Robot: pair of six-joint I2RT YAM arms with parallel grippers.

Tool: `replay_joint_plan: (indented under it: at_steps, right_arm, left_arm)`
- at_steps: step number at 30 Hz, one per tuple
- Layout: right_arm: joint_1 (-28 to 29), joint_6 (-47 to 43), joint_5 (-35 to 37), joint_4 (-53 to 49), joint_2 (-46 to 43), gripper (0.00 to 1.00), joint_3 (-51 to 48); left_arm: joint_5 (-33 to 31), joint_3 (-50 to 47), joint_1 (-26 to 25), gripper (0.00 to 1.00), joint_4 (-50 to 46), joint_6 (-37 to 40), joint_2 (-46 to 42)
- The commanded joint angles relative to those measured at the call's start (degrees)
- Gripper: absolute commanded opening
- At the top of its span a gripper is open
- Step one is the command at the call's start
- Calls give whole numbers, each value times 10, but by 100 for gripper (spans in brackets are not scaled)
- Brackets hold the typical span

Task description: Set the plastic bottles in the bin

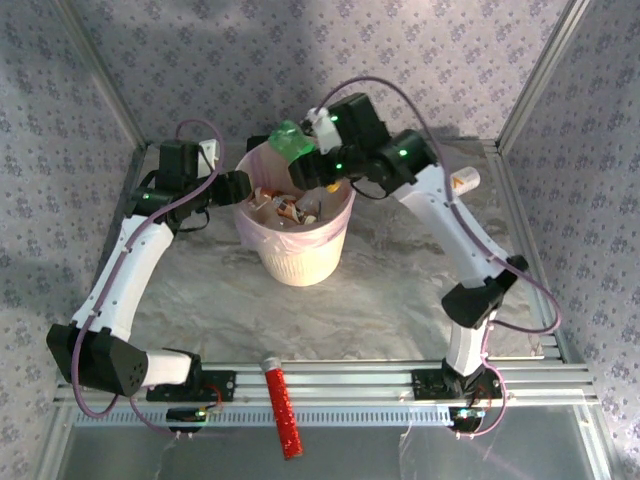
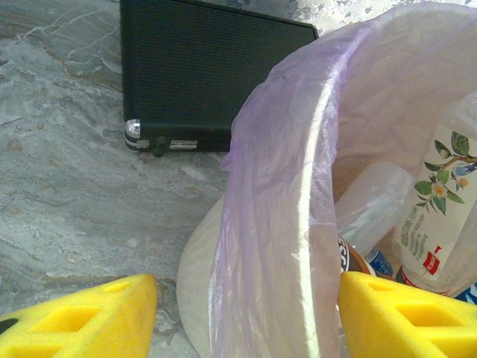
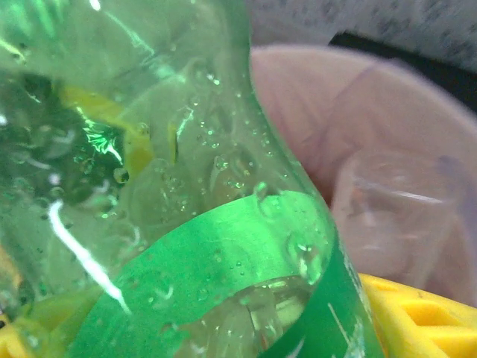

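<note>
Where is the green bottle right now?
From above, the green bottle is held up in the right gripper, just over the far rim of the pink bin.

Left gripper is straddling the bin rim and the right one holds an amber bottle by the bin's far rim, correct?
No: the bottle in the right gripper is green, not amber; the right wrist view shows it. The rest stands: it's by the bin's far rim, left gripper straddling the rim.

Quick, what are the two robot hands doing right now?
Left gripper: closed on the rim of the bin.
Right gripper: closed on the green bottle, holding it over the bin.
</note>
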Motion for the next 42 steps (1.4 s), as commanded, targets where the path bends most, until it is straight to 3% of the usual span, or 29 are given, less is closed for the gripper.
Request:
replay_joint_plan:
  at_steps: [1, 9, 20, 27, 34, 42]
  right_arm:
    - [8, -10, 5, -33, 29, 61, 21]
    - [16, -15, 21, -39, 50, 78, 26]
    - [17, -22, 27, -31, 30, 85, 27]
    - [5, -4, 65, -14, -32, 88, -6]
    - [-95, 33, 119, 24, -103, 99, -103]
    - [-272, 88, 181, 40, -105, 99, -242]
  left_arm:
    - [8, 19, -5, 65, 8, -4, 0]
    - [7, 19, -5, 65, 5, -1, -3]
    - [6, 17, -6, 65, 6, 0, -3]
    - [4, 15, -5, 65, 5, 1, -4]
    - [5, 14, -5, 65, 5, 3, -6]
    - [6, 10, -5, 65, 4, 5, -13]
